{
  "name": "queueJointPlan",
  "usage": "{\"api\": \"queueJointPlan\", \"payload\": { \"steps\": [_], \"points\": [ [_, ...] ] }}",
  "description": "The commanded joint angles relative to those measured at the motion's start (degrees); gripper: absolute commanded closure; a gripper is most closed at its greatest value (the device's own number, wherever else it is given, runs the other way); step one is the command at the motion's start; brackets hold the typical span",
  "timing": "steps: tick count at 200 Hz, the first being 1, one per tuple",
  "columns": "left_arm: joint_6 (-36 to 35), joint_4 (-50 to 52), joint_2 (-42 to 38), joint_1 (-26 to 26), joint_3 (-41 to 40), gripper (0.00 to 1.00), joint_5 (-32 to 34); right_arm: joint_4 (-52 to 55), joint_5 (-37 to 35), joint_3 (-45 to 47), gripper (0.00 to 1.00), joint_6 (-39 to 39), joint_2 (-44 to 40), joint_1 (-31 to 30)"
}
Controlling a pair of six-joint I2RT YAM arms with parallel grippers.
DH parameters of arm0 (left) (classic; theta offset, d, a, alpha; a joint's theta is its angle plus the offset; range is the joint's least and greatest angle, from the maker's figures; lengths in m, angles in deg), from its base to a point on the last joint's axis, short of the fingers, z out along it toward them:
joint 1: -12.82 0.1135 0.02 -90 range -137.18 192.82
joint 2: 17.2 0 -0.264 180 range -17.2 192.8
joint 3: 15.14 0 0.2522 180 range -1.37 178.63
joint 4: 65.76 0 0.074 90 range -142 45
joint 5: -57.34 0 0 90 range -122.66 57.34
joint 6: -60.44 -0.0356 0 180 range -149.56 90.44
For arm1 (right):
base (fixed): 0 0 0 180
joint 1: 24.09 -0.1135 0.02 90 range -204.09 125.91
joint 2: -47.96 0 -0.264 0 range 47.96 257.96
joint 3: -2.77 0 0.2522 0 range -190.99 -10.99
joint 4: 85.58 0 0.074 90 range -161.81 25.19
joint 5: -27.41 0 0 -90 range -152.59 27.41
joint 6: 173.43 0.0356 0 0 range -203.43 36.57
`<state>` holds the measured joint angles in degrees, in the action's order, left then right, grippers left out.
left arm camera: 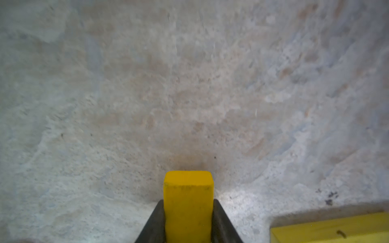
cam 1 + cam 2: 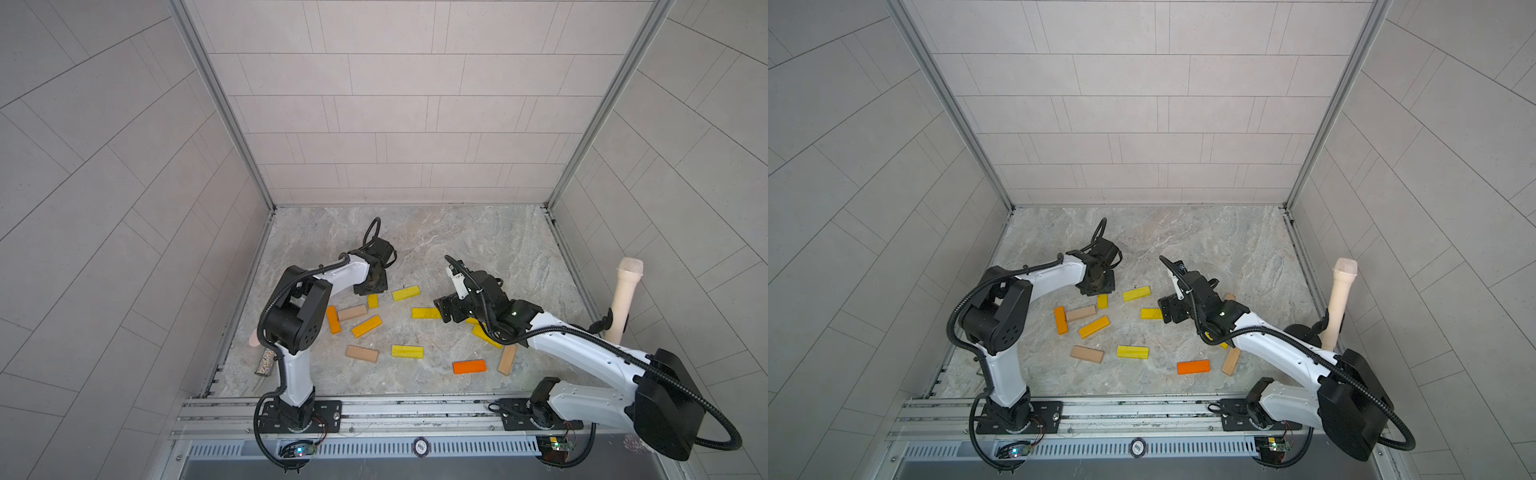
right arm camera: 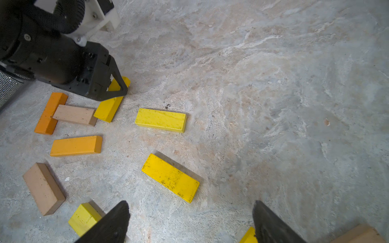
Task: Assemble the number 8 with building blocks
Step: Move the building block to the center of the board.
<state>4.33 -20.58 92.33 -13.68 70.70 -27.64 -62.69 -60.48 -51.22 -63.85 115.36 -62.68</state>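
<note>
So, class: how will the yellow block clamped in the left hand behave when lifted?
Probably stiff: the yellow block looks like solid painted wood. Unlikely to roll, given its flat faces and squared edges. The left hand grips near one end, so it might pivot or slip.

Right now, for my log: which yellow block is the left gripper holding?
The yellow block beside the tan bar's end: the left gripper is shut on it; the other yellow blocks lie ungripped.

You get soft, even light; the flat yellow wooden bar [image 3: 170, 177] casts a short shadow. Lines on the grey tiled walls [image 2: 104, 187] bow in both top views (edges especially); the left wrist view looks smeared.
</note>
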Motion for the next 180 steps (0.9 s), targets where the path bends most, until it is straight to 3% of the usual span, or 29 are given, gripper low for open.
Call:
{"api": "queueJointPlan", "payload": {
  "steps": [1,65,180],
  "points": [
    [-4.71,2.82,2.41,2.48,4.81,0.72,2.06,-0.65,-1.49,-0.07,0.07,0.76,-0.99,-0.18],
    [-14.37,9.13,10.55,7.75,18.05,0.72,0.64,-0.27,-1.93,-0.98,0.07,0.82,-0.71,-0.25],
    [-15.65,9.96,14.4,9.63,20.87,0.66,-3.59,0.82,-2.02,-2.37,0.07,0.9,-0.77,-0.22]
  ]
}}
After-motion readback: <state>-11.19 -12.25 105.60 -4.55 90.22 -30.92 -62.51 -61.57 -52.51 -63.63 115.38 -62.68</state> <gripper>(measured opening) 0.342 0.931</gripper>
